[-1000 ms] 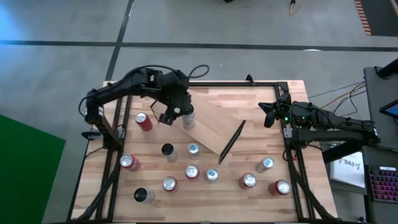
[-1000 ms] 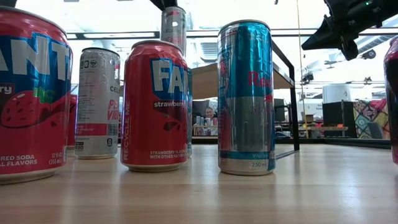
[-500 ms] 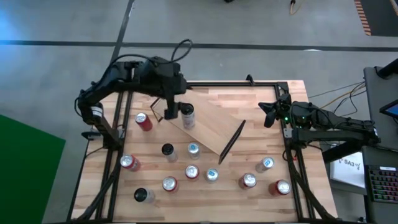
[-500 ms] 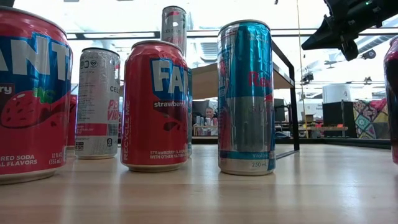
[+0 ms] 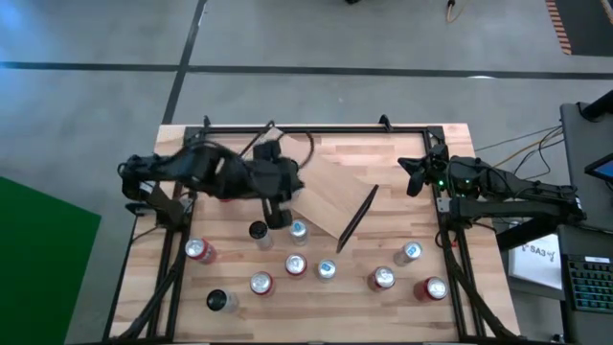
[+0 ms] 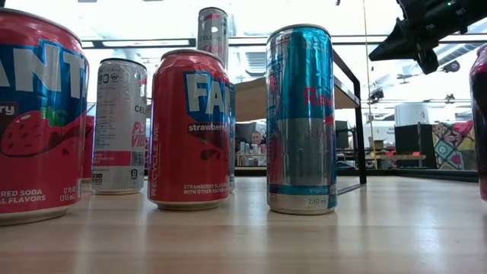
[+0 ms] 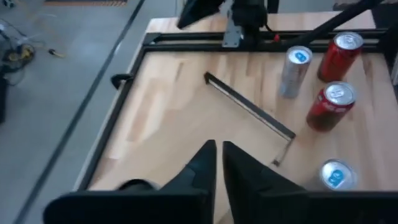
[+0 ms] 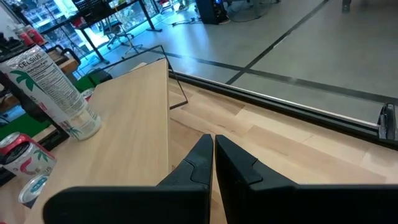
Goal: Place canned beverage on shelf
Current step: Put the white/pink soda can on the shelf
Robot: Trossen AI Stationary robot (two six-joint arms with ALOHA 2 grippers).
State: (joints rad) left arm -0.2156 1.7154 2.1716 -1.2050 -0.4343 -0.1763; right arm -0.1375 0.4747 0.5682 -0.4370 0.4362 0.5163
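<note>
The tall silver can [image 8: 53,90] stands upright on the shelf [image 5: 330,196], near its left end. The left pincer [image 5: 278,215] hangs above the tabletop [image 5: 383,158] beside that end, fingers pressed together and empty. The right pincer [image 5: 410,176] waits at the right edge, likewise closed.

- Left arm [image 5: 206,172]: matte black, jointed segments, thin black cable looping above it.
- Right arm [image 5: 508,192]: same black build, small green light near its wrist.
- Fingers [image 7: 202,165]: dark, tapered, wedge-shaped, plain-surfaced.
</note>
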